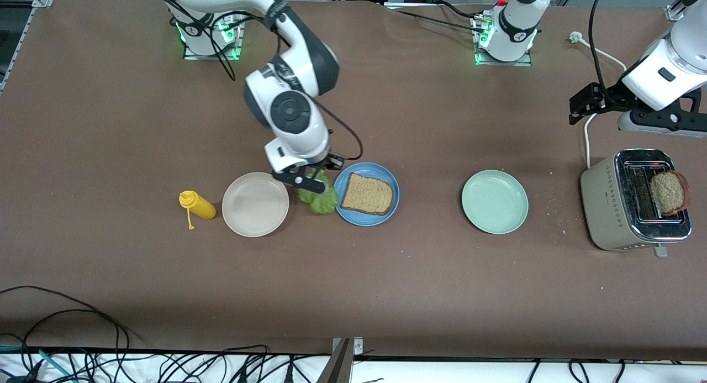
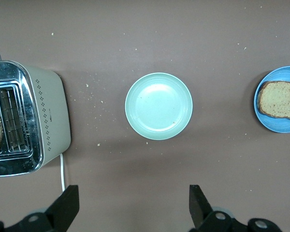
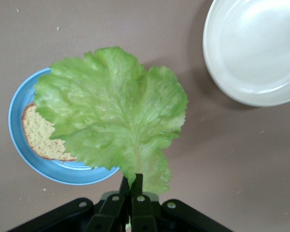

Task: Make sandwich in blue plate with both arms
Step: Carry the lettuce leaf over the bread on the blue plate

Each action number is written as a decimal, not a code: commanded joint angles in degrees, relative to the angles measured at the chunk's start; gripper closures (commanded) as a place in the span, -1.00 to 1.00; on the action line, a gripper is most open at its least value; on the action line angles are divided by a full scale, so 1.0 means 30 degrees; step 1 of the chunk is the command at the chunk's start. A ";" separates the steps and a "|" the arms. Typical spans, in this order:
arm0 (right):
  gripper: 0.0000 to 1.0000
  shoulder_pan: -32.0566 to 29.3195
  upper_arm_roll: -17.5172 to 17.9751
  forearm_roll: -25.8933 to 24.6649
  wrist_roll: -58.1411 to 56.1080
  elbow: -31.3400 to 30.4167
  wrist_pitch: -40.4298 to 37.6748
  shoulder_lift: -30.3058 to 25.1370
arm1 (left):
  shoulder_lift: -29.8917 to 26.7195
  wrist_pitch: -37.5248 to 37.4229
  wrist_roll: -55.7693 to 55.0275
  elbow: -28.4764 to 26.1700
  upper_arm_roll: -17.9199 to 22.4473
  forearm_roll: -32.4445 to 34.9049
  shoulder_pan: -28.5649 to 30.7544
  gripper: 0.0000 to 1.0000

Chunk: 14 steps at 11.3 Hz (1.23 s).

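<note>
Right gripper (image 3: 130,186) pinches the lettuce leaf (image 3: 113,113) beside the blue plate (image 1: 367,194) (stem visible only wrist-side); left gripper (image 2: 133,205) waits, fingers spread.

High front camera; wrist cameras downward, sharing blue plate (image 1: 367,194).

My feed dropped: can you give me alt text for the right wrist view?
The right end effector is shut on a lettuce leaf by its stem, hanging partly over the blue plate with one bread slice on it. A white plate sits beside them.
</note>
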 commanded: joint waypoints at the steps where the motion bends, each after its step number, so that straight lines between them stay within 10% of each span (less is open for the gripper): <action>1: 1.00 0.1372 -0.0340 0.0243 0.2581 0.2066 0.0373 0.2229 | -0.0090 -0.0321 0.0073 0.0227 0.0009 0.0312 -0.0045 -1.00; 14: 0.97 0.3396 -0.0632 -0.1339 0.5928 0.3883 0.3720 0.6159 | -0.0090 -0.0350 0.0073 0.0227 -0.0021 0.0312 -0.0045 -1.00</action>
